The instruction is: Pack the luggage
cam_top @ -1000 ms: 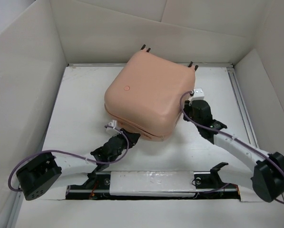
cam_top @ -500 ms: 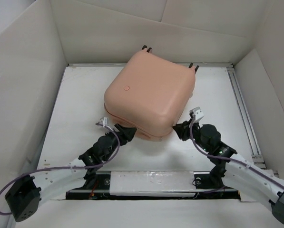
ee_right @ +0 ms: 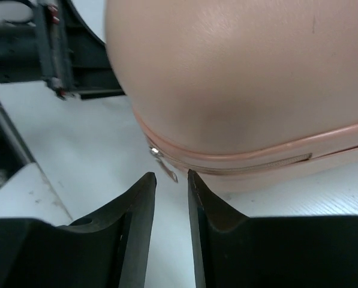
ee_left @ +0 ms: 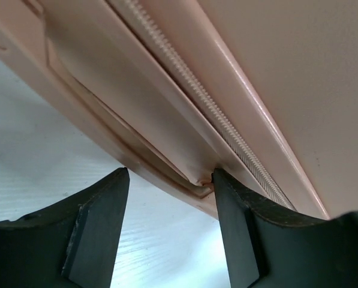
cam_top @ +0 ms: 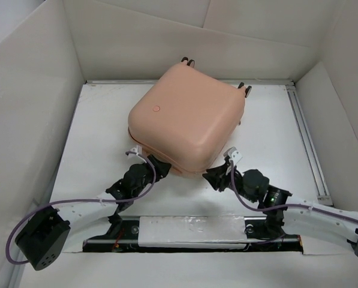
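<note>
When viewed from above, shows the luggage (cam_top: 187, 120) lying flat near the middle of the table (cam_top: 95, 150), lid down on its base, wheels (cam_top: 244, 89) toward the far wall. Suggests filling finished and closing under way. Puts the left gripper (cam_top: 161, 168) low at the shell's near-left edge and the right gripper (cam_top: 214, 178) low at its near corner, both by the seam.

Through the left wrist camera, shows the fingers (ee_left: 101, 228) spread apart with nothing clasped, one tip touching or just beside the shell's rim. Shows zipper teeth (ee_left: 226, 129) running along the seam above; cannot tell from here whether meshed.

Through the right wrist camera, shows jaws parted only narrowly and empty, with the small metal zipper pull (ee_right: 164, 163) hanging at the rounded corner just ahead of the gap, not yet pinched. Leaves, by this reading, catching that pull and running it round the seam; cannot tell how much of the seam is zipped.
</note>
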